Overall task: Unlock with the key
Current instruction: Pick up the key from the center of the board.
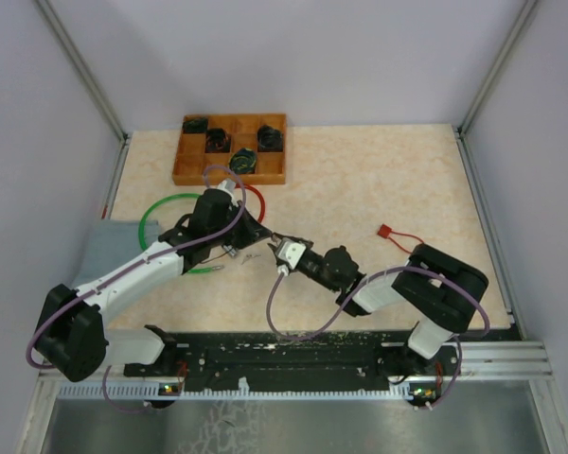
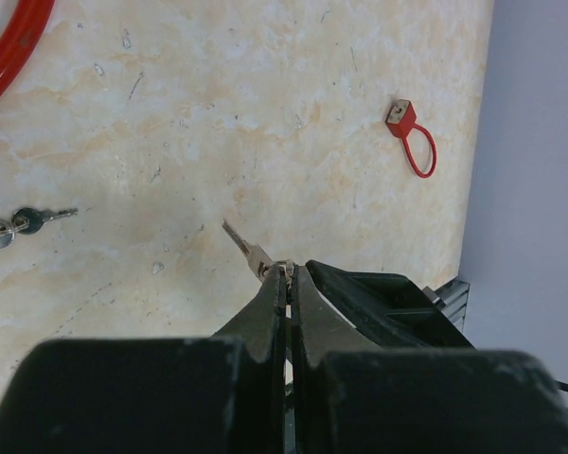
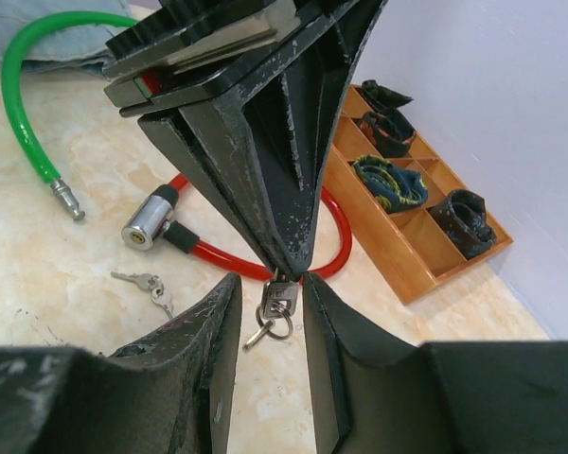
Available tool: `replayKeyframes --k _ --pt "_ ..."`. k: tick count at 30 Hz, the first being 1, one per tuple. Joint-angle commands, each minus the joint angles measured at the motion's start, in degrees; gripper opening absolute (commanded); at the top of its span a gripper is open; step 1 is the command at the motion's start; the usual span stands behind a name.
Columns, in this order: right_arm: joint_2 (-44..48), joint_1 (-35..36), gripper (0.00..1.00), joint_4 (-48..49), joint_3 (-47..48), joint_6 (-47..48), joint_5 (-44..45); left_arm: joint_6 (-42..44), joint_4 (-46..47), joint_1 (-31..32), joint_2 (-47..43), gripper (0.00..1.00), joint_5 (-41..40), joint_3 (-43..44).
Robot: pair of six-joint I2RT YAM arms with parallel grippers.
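No legible text, no marks readable on key, lock, wooden tray

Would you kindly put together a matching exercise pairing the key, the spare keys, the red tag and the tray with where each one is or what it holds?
1 key
2 spare keys
3 red tag
4 tray

A lying loose beside the red cable
B clamped in the left gripper
C holding dark bundles in its compartments
D lying alone on the right side

Pairs: 1-B, 2-A, 3-D, 4-C
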State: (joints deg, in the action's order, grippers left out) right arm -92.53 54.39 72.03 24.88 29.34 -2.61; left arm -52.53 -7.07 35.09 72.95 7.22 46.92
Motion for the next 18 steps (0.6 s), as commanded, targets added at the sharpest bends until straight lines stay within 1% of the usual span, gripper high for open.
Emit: replayKeyframes --k 1,2,7,18 --pt "-1.6 1.29 0.32 4.98 2.44 -0.51 2.02 -0.49 0.77 0.48 -1.73 0.0 0.03 0.27" --pt "-3.45 1.47 0.32 4.84 2.48 -0.37 2.47 -0.52 0.75 0.5 -1.92 0.0 -0.09 0.14" --pt "-5.48 2.03 0.31 5.68 1.86 0.12 5.61 -0.81 1.76 0.5 -2.28 0.0 0.02 -0.46" --pt "-7.04 2.39 0.26 11.15 1.2 0.04 7.96 -1.07 2.88 0.59 -1.45 0.0 1.1 -0.5"
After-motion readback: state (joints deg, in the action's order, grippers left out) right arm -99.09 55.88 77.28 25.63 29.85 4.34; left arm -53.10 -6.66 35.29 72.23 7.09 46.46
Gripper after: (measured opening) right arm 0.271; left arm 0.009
